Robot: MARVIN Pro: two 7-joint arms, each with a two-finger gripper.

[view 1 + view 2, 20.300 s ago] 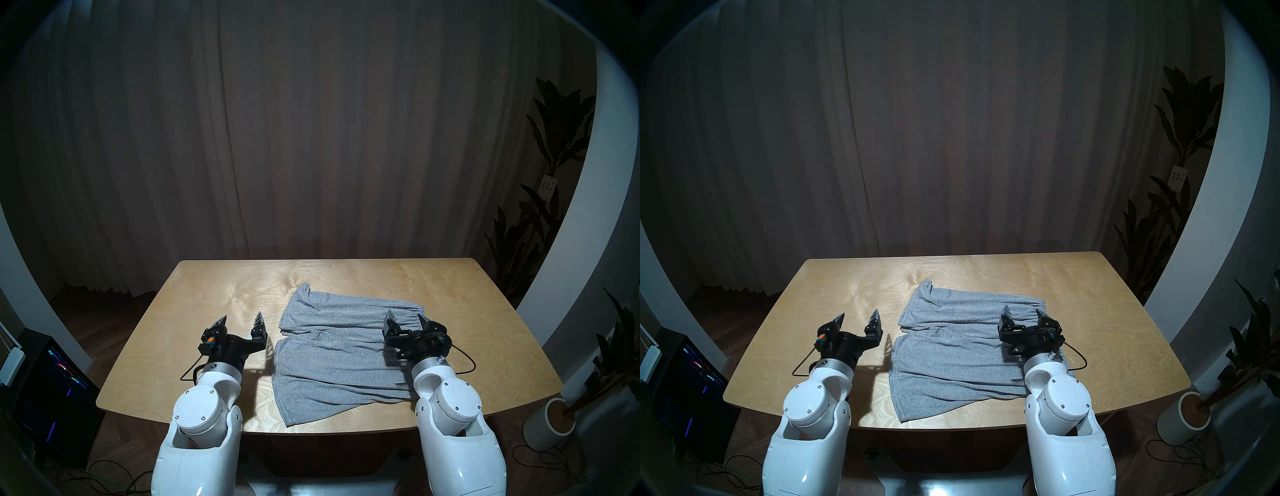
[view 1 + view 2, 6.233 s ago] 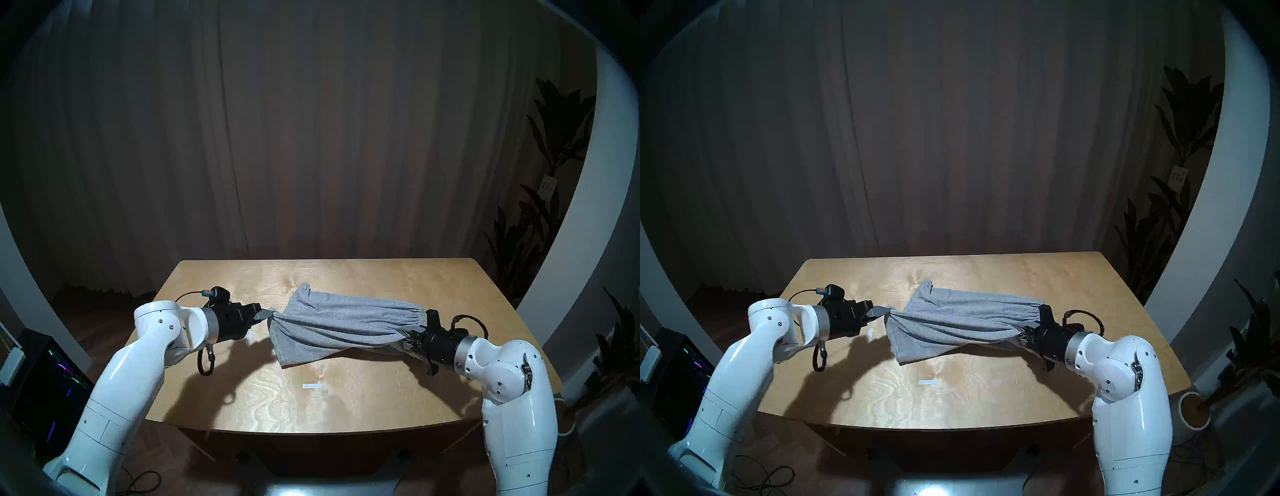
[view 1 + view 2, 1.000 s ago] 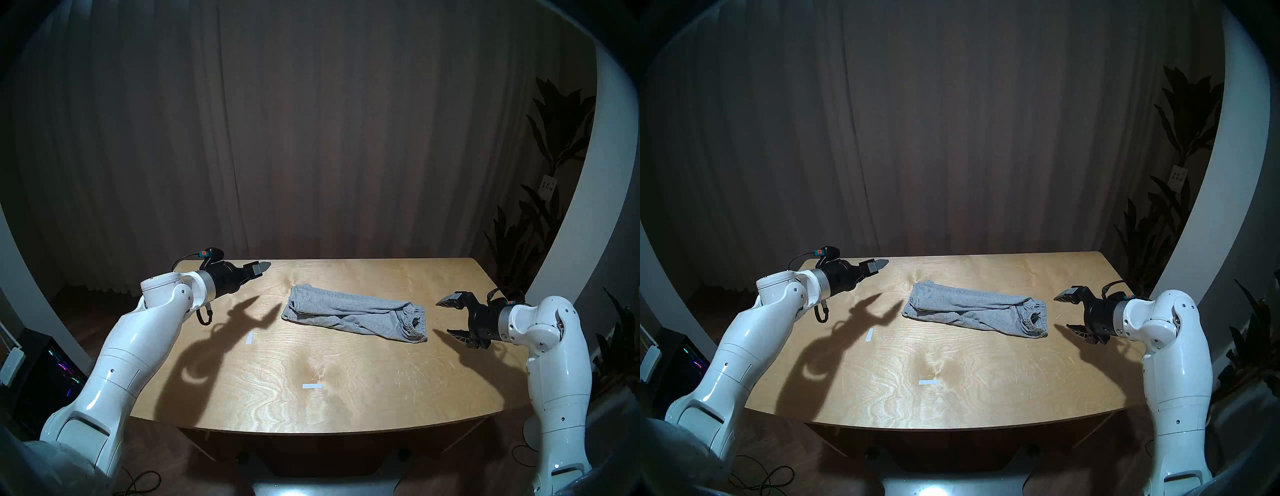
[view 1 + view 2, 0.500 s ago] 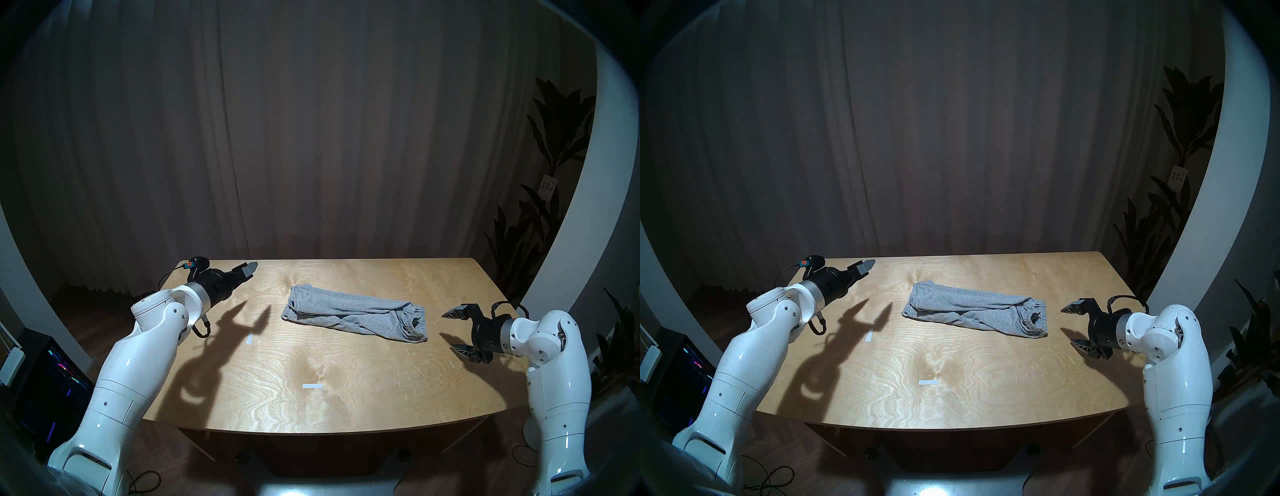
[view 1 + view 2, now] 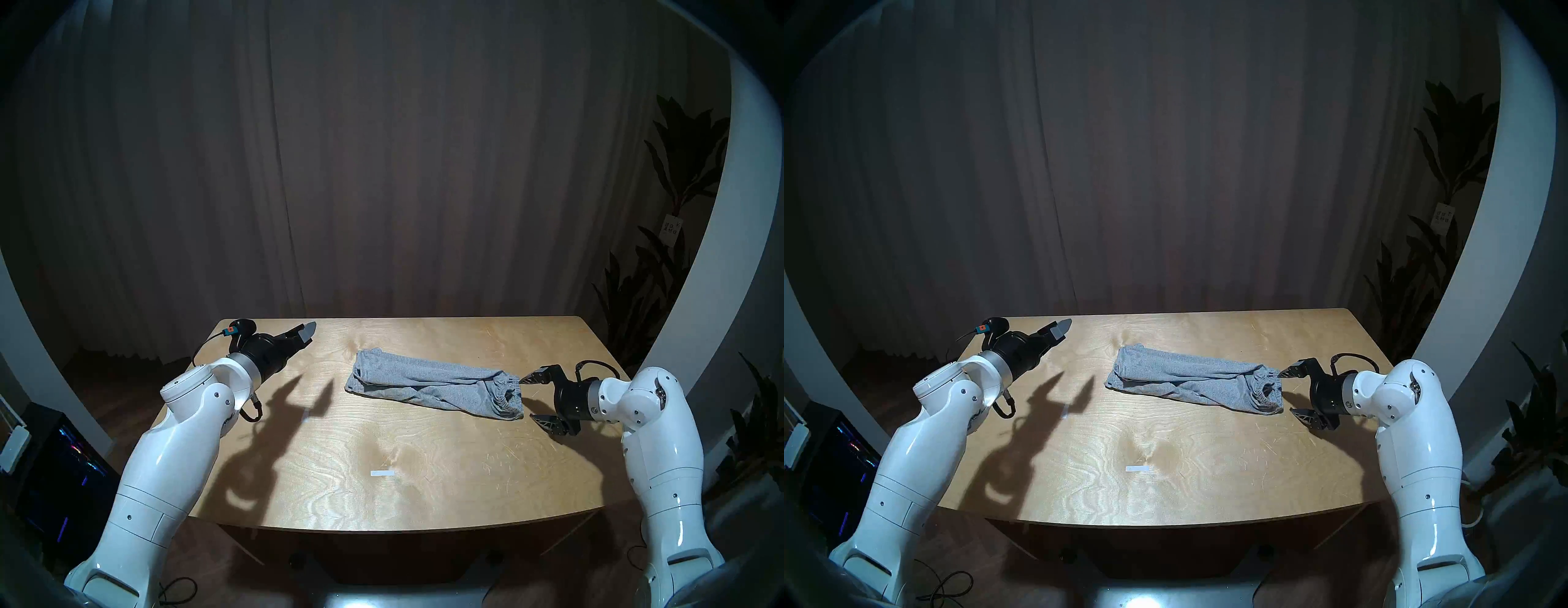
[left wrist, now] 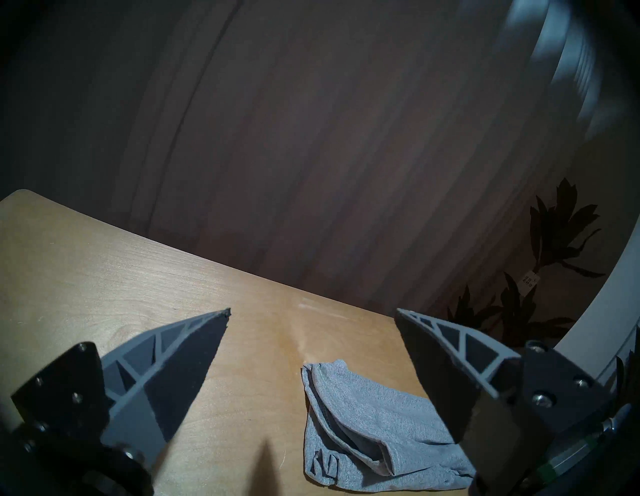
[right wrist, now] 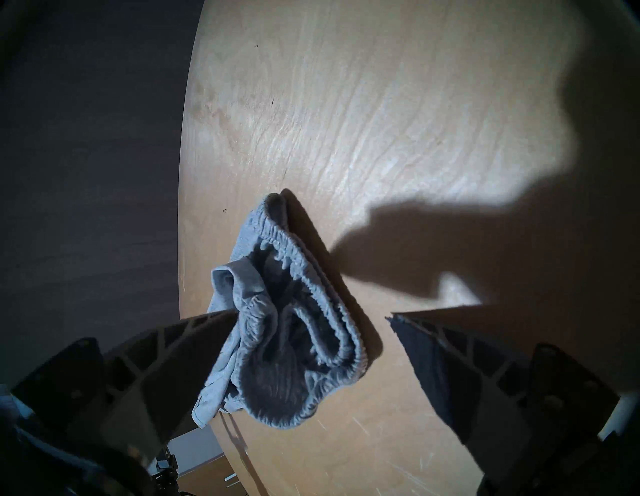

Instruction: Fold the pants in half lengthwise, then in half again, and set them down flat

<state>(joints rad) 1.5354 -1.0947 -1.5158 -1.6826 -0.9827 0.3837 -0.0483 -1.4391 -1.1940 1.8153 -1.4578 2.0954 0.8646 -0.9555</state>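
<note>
Dark curtains [image 5: 382,170] hang behind the wooden table [image 5: 424,488]. Right gripper [image 5: 530,397] sits with jaws spread wide and empty, just beside the gathered waistband end of the pants [image 5: 432,388], one fingertip [image 5: 526,379] close to the elastic. Left gripper [image 6: 311,313] is likewise released, raised over the table's far left corner, well apart from the cloth. Those grey pants lie folded lengthwise into a narrow rumpled strip at mid-table. White tape [image 5: 382,473] marks the near side.

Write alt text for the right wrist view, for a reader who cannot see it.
Grey pants, bunched with the gathered waistband facing the camera, lie on a wooden table. The right tool is open, its two dark fingers either side of the cloth.
</note>
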